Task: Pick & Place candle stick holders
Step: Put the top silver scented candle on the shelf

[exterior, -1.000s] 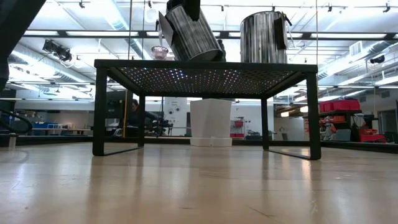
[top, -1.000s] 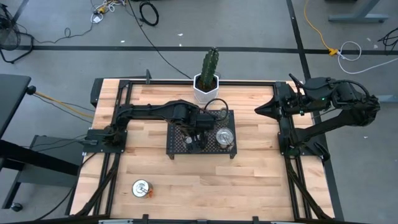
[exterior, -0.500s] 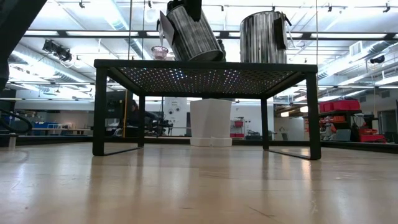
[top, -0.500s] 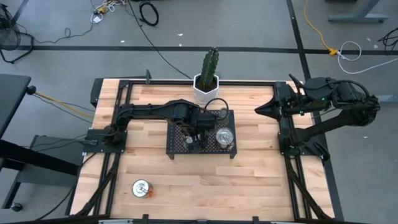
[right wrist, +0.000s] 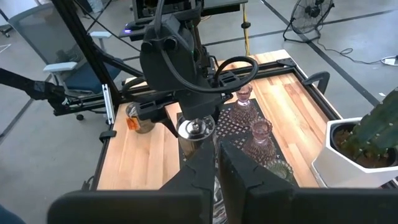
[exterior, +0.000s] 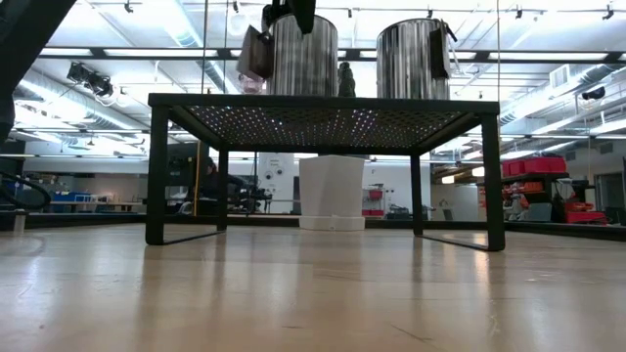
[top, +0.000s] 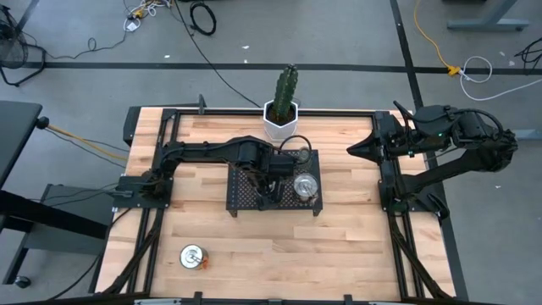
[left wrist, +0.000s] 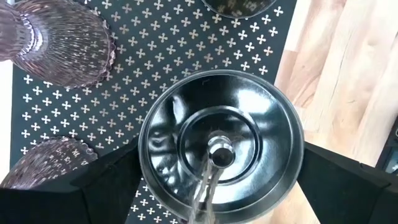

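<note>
On the black perforated metal tray [top: 246, 196], the left pincer [left wrist: 217, 186] stands spread wide around a shiny silver holder [left wrist: 221, 149], a round bowl with a central peg, upright on the mesh. A second silver holder [top: 306, 186] sits beside it, and ribbed pinkish glass cups [left wrist: 59, 40] share the tray. A third silver holder [top: 194, 256] rests on the wooden counter [top: 339, 246], well apart from the tray. The right pincer [right wrist: 217, 162] is closed, empty, off beyond the tray; whether the left fingers touch the metal is probably not decidable.
</note>
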Robot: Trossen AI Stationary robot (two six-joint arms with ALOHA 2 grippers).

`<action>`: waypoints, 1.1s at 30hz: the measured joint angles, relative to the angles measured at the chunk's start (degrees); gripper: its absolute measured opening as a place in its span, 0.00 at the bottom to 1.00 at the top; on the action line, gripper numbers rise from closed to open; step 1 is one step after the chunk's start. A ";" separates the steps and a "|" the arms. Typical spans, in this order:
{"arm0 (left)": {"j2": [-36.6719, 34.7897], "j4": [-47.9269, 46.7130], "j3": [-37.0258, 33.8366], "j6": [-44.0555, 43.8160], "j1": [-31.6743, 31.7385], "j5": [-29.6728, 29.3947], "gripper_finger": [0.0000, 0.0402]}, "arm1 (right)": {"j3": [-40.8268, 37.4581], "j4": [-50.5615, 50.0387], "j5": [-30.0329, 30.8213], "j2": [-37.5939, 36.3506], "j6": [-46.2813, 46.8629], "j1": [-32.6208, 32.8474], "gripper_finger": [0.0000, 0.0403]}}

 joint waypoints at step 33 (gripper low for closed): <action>-0.70 0.09 0.11 -1.18 0.19 2.74 0.99 | 0.00 0.02 -0.07 0.00 0.02 -0.02 0.06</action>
